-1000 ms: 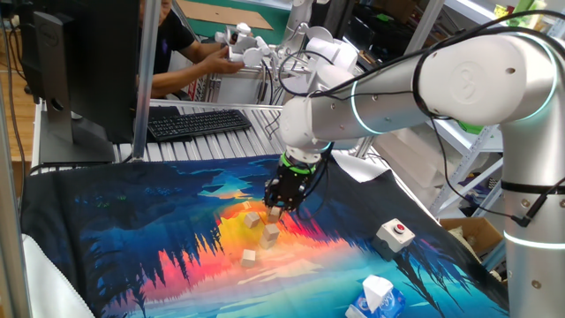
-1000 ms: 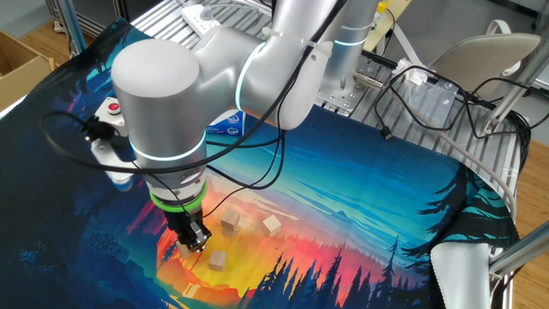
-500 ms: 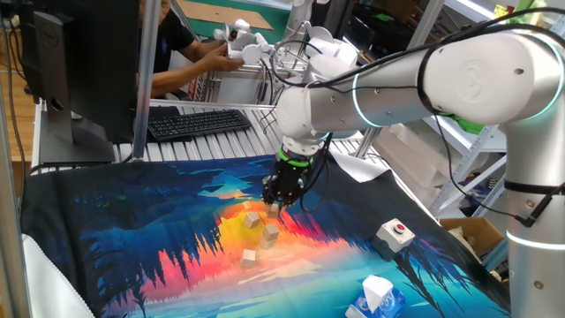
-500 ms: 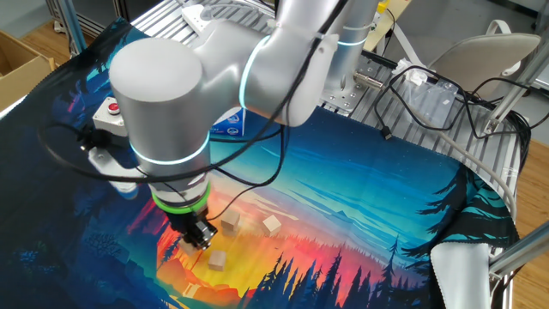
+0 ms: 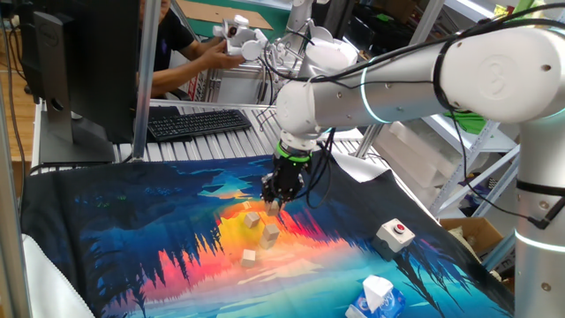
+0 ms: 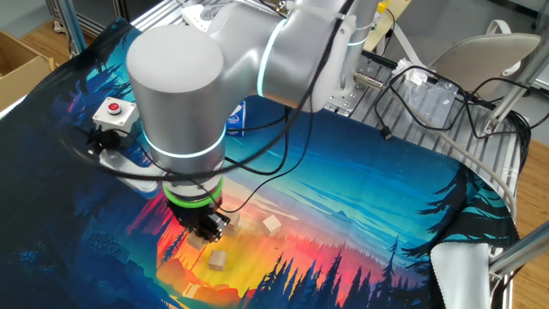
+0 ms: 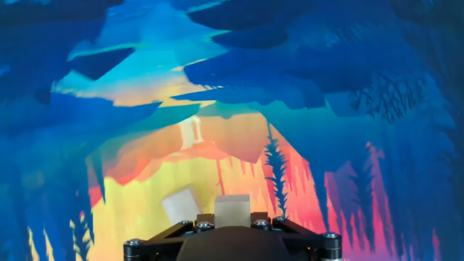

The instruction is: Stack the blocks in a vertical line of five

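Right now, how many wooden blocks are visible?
5. One block in the claw; four on the mat: far, two stacked in the middle, near.

The table is covered by a printed mat (image 5: 132,238), deep blue at the edges with dark tree shapes and a glowing orange and yellow patch in the middle. Four small pale wooden blocks (image 5: 252,219) lie on that warm patch, close together, two of them stacked, another (image 5: 269,234) just beside them and a fourth (image 5: 249,257) nearer the front edge. Off to one side, on the blue part, sits a white box with a red button (image 5: 394,234). Near the front corner is a white-and-blue tissue pack (image 5: 375,299). Behind the mat, a black keyboard (image 5: 196,122) rests on the bare ribbed metal tabletop (image 5: 238,141)
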